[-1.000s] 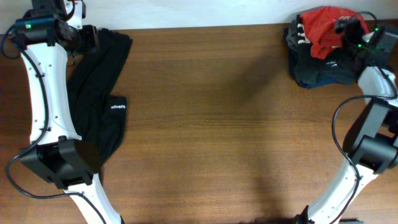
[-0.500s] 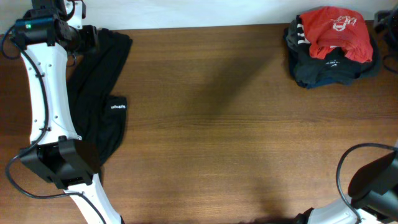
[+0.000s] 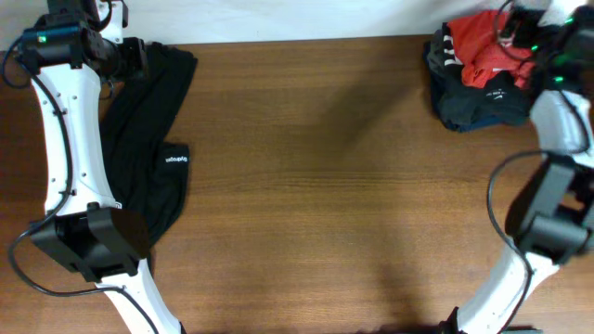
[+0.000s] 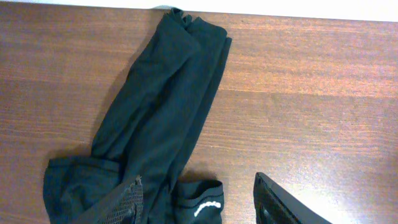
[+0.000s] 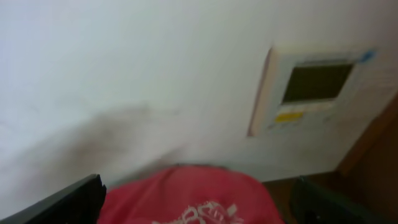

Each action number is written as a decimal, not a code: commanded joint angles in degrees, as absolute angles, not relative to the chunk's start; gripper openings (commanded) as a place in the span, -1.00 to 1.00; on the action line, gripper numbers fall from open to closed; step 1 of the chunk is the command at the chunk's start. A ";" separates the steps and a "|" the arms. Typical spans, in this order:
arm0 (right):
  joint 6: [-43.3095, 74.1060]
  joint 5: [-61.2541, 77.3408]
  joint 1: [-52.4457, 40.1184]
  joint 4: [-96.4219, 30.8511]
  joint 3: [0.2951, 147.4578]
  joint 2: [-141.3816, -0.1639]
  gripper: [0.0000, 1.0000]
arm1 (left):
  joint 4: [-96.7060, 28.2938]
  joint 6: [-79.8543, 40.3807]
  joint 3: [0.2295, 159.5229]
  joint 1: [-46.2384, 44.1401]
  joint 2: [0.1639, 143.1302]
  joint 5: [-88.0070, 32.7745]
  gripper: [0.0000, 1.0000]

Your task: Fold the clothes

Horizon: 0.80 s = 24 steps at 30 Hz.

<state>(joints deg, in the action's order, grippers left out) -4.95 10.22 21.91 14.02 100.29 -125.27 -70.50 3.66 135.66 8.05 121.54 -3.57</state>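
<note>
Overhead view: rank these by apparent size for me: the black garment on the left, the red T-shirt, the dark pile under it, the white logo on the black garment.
1. black garment
2-3. red T-shirt and dark pile: the visible parts look alike and the shirt is partly hidden, so they are left unranked
4. white logo

White logo (image 3: pixel 176 160) on black garment (image 3: pixel 148 121): illegible

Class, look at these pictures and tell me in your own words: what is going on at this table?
Two robot arms work at a wooden table with clothes to fold. The right hand is at the far right corner, open above the red T-shirt that tops a pile of dark clothes. The left hand is open above a long black garment stretched out on the left. The T-shirt is crumpled, not folded.
</note>
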 commanded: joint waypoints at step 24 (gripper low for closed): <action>-1.21 8.62 22.92 0.67 100.47 -118.37 0.98 | -69.73 4.75 135.90 7.90 121.93 -3.60 0.98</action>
<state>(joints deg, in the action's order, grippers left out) -1.98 7.90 22.50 1.06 100.42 -130.37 -69.82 4.32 135.66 8.05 121.54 -3.60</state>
